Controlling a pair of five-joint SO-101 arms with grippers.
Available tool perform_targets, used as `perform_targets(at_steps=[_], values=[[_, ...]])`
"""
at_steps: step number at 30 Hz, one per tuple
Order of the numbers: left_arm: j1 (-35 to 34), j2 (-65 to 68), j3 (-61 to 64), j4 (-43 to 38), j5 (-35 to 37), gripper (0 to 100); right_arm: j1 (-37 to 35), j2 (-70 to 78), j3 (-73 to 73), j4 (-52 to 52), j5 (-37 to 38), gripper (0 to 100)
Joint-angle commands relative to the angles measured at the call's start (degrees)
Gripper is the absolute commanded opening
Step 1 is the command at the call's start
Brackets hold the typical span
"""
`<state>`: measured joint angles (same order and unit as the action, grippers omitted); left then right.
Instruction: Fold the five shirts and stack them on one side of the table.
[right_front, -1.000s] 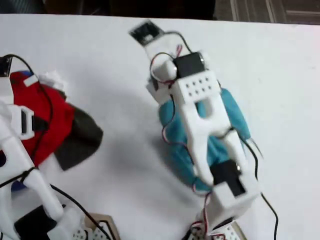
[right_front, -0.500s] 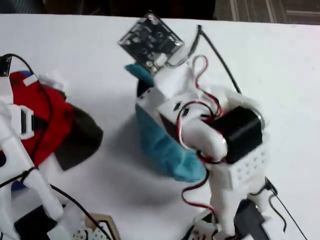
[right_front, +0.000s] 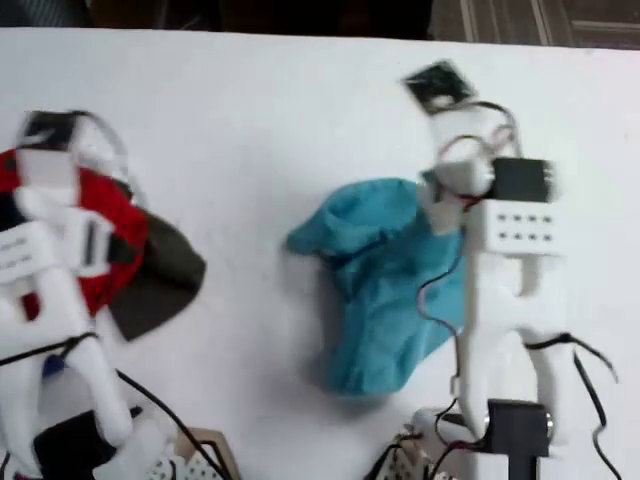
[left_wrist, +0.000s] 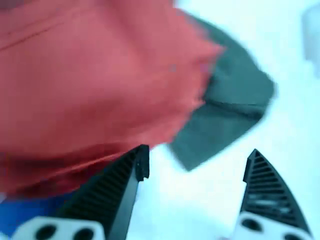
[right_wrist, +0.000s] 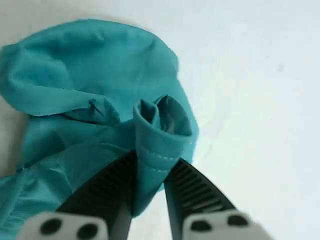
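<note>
We log R gripper (right_wrist: 152, 161) pinched on a rolled hem of teal shirt (right_front: 385, 290); the shirt lies crumpled on table (right_front: 250, 110), approx. mid-table. L gripper (left_wrist: 197, 162) is spread wide, hovering over red shirt (left_wrist: 90, 75) + dark grey shirt (left_wrist: 225, 110), which overlap at the table's left side.

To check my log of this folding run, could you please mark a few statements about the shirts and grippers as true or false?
1. The right gripper is shut on the teal shirt. True.
2. A dark shirt touches the red shirt. True.
3. The left gripper grips the red shirt. False: its fingers are open above the shirts, holding nothing.
4. The teal shirt lies neatly folded. False: it is crumpled.
</note>
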<state>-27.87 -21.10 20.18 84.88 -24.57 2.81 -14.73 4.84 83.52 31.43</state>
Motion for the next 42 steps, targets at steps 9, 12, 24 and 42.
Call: perform_targets(at_steps=[9, 12, 24, 42], values=[[36.4, 0.5, 7.8, -17.2, 8.4, 32, 17.0, -2.2, 8.0, -8.6, 8.7, 1.9], [42.1, 4.7, 10.0, -21.9, 8.4, 32, 18.4, -2.2, 8.2, -8.7, 9.1, 1.9], [44.8, 29.8, -6.6, -26.2, 19.2, 32, 18.4, -2.2, 8.4, -8.7, 9.1, 1.9], [50.2, 50.9, -29.9, -13.3, 20.8, 31, 18.5, -2.1, 8.4, -8.6, 9.1, 1.9]])
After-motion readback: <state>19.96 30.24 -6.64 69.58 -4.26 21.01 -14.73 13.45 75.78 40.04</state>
